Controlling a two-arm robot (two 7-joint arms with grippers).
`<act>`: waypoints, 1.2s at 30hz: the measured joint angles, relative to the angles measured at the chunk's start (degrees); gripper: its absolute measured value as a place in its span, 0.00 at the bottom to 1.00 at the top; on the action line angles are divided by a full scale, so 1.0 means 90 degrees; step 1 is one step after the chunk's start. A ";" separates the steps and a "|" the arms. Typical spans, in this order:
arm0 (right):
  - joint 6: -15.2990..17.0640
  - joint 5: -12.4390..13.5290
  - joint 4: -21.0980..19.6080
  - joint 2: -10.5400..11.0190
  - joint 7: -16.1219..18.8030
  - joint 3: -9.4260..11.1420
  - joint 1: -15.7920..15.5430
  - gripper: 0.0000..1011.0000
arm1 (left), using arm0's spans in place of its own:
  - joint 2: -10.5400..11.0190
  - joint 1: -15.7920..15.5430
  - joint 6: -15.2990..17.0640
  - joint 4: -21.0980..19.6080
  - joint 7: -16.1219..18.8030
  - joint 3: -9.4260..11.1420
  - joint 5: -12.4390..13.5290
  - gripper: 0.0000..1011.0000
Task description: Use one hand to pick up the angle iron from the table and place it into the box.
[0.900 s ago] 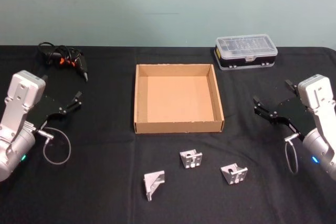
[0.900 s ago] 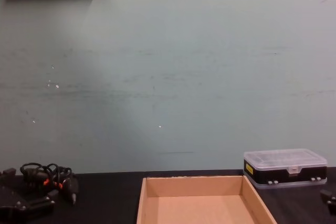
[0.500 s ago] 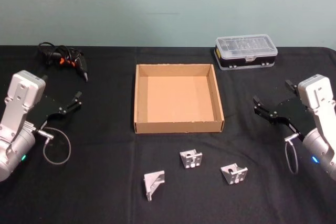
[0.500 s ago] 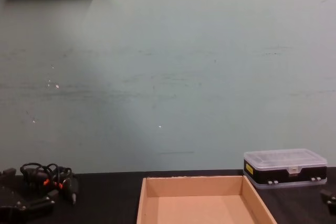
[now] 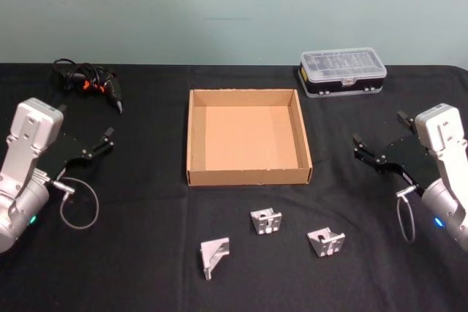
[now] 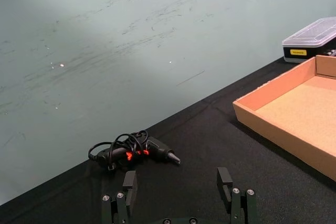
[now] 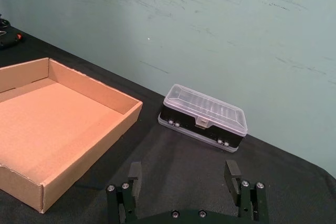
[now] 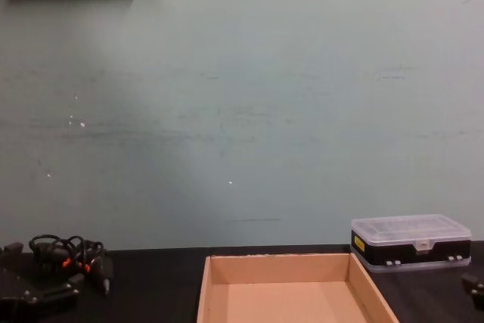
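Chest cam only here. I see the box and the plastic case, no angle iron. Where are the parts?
Observer: Three lie on the table, on the robot's side of the box: left angle iron, middle angle iron, right angle iron.
Operator: Anything in the box?
Observer: No, the head view shows its whole floor bare.
Operator: Grippers?
Observer: Both are open and hold nothing. The left gripper is left of the box and the right gripper is to its right, both apart from the irons.
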 joint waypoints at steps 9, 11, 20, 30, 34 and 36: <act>0.0000 0.0000 0.0000 0.0000 0.0000 0.0000 0.0000 0.99 | 0.0000 0.0000 0.0000 0.0000 0.0000 0.0000 0.0000 0.99; 0.0000 0.0000 0.0000 0.0000 0.0000 0.0000 0.0000 0.99 | 0.0000 0.0000 0.0000 0.0000 0.0000 0.0000 0.0000 0.99; 0.0000 0.0000 0.0000 0.0000 0.0000 0.0000 0.0000 0.99 | 0.0000 0.0001 0.0000 0.0000 0.0000 0.0000 0.0000 0.99; 0.0000 0.0000 0.0000 0.0000 0.0000 0.0000 0.0000 0.99 | 0.0000 0.0000 0.0000 0.0000 0.0000 0.0000 0.0000 0.99; 0.0000 0.0000 0.0000 0.0000 0.0000 0.0000 0.0000 0.99 | 0.0000 0.0001 0.0000 0.0000 0.0000 0.0000 0.0000 0.99; 0.0000 0.0000 0.0000 0.0000 0.0000 0.0000 0.0000 0.99 | 0.0000 0.0000 0.0000 0.0000 0.0000 0.0000 0.0000 0.99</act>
